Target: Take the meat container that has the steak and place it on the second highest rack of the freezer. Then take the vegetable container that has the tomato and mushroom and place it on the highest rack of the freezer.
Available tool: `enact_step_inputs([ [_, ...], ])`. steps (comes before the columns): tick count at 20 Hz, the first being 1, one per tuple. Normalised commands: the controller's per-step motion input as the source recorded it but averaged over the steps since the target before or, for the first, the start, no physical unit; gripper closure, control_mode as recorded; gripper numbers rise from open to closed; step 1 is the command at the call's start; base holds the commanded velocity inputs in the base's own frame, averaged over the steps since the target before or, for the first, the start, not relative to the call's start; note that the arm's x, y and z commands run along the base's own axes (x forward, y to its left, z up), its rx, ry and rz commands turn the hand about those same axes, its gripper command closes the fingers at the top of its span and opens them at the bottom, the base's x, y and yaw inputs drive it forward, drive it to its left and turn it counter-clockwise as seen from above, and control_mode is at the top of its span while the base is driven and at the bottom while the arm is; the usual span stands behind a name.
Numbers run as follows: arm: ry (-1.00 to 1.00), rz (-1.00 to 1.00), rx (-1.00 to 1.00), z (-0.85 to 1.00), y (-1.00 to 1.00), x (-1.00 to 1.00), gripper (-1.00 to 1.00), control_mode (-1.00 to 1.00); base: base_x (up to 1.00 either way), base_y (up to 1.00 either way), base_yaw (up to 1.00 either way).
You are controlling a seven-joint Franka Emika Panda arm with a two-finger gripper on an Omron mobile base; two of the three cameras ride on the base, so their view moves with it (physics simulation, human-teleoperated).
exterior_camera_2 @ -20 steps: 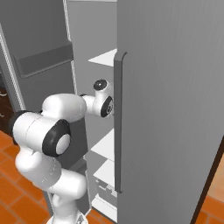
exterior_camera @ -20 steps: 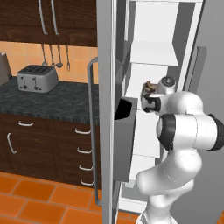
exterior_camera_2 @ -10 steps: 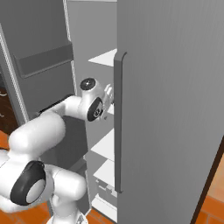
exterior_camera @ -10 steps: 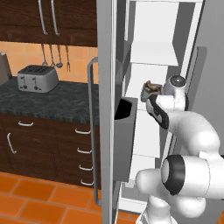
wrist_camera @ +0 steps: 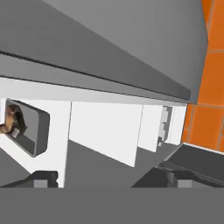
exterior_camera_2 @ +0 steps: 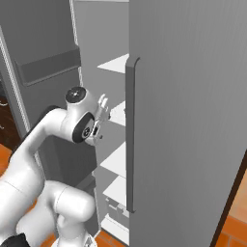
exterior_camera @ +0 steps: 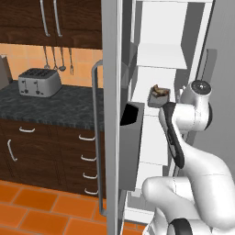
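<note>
Here, meat container (exterior_camera: 159, 97) at rack edge

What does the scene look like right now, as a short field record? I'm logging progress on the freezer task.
freezer: door open, white shelves showing
meat container: on the second highest rack, steak inside
gripper: open, holding nothing, beside the shelves
toaster: on the dark counter, left of the freezer
vegetable container: cannot say from these pictures

Flanking base views — shared freezer (exterior_camera: 156, 59) interior
</note>
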Motion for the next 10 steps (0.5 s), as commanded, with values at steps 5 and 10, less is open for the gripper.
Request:
enact_step_inputs([
  [5, 0.00, 0.00, 0.00, 0.54, 0.39, -0.87, -1.00, -1.00, 0.00, 0.00, 0.00],
  [10, 0.00, 0.07, 0.00, 0.62, 0.39, -0.69, -1.00, -1.00, 0.00, 0.00, 0.00],
])
